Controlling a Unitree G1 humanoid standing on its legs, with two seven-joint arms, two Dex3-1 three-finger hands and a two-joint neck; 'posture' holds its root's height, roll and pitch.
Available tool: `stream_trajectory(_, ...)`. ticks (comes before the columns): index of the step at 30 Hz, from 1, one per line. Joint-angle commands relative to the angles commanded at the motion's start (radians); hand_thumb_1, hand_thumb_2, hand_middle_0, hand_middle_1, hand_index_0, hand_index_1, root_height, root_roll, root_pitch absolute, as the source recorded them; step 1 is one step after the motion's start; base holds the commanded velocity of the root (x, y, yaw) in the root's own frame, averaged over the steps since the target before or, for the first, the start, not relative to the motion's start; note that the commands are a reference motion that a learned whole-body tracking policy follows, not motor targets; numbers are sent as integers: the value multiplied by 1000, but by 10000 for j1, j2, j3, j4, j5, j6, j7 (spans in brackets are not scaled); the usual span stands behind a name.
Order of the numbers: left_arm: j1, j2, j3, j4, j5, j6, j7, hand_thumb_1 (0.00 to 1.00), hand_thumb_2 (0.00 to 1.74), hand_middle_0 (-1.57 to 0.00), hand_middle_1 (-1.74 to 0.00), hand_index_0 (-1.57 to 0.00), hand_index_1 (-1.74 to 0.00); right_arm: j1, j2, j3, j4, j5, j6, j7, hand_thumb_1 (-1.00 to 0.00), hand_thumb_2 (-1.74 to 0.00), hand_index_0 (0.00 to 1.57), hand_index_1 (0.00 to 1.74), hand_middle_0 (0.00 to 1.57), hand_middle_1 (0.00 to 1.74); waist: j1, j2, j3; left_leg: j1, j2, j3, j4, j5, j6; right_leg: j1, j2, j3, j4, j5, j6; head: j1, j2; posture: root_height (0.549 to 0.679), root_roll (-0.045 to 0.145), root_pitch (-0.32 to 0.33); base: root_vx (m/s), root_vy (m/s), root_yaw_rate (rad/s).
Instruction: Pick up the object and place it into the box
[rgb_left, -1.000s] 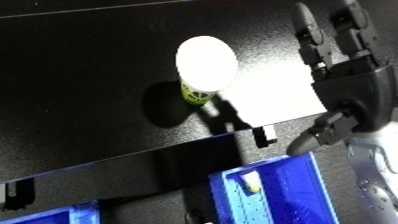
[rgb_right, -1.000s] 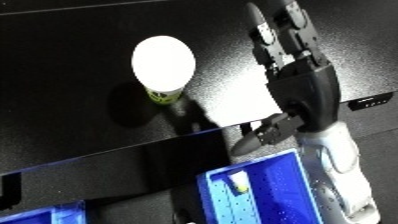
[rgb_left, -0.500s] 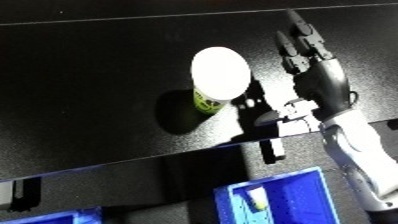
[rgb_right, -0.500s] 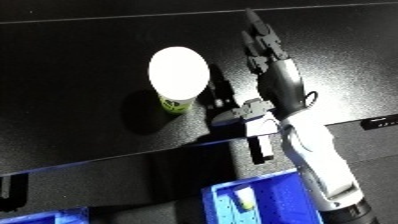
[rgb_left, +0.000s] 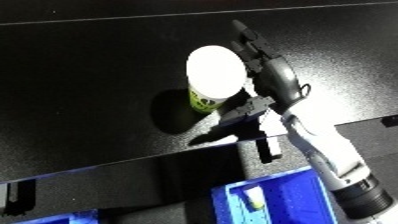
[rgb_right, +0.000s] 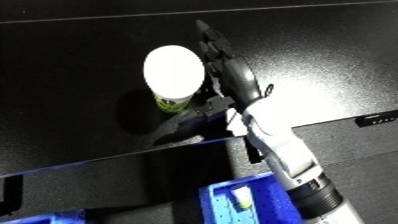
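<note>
Right hand (rgb_left: 271, 82) has closed the distance to the cup (rgb_left: 215, 75) — a second ago it hung well off to the cup's right, near the view's edge, and now it lies just beside the cup's right flank, fingers (rgb_left: 247, 40) stretched long and straight past the white lid, thumb (rgb_left: 244, 111) angled in low toward the base. Nothing is curled round the cup yet; the hand is spread wide, and whether the fingers actually touch the wall I cannot tell, since they overlap it from this height. The cup itself stands upright on the black table (rgb_left: 89, 75), in much the same spot as before, its yellow-green printed wall showing under the lid and a dark shadow thrown to its lower left.

So the reach looks done and the grasp is the step in hand — judging by the thumb's place, the hand needs only to fold in around the wall. The cup is tall with a broad lid, so a push from one side before the thumb meets the other could tip it.

Further out, the blue bin (rgb_left: 280, 200) sits past the table's near edge, below the white forearm (rgb_left: 324, 155), with a small pale item already inside. The left hand shows in neither view.
</note>
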Motion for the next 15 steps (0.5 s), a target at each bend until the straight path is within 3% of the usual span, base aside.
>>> stream_trajectory(7,-14,-76,-86,-60,21,78,-13,0,0,0,0,0,0,-172,351,220,-119,52,202,97,-400,-696,628,696,628,696,41,50,-15,-5,-34,-2,28,-3,-22,-9,-43,22,43,-22,-13,154,-75,637,73,-47,29,13,27)
stream_trajectory(14,-4,-105,-80,-145,66,118,18,0,0,0,0,0,0,12,467,250,-278,31,331,-50,-750,-1305,1178,1305,1178,1305,9,43,-21,-9,-26,21,49,-16,-19,-61,-33,59,94,-44,-24,277,-117,637,75,-44,11,2,11)
stream_trajectory(15,2,-110,-87,-146,75,110,23,0,0,0,0,0,0,48,455,237,-275,33,338,-81,-750,-1305,1178,1305,1178,1305,0,38,-24,-3,-21,24,44,-16,-21,-56,-33,61,85,-41,-22,303,-110,637,75,-44,12,-5,-4)
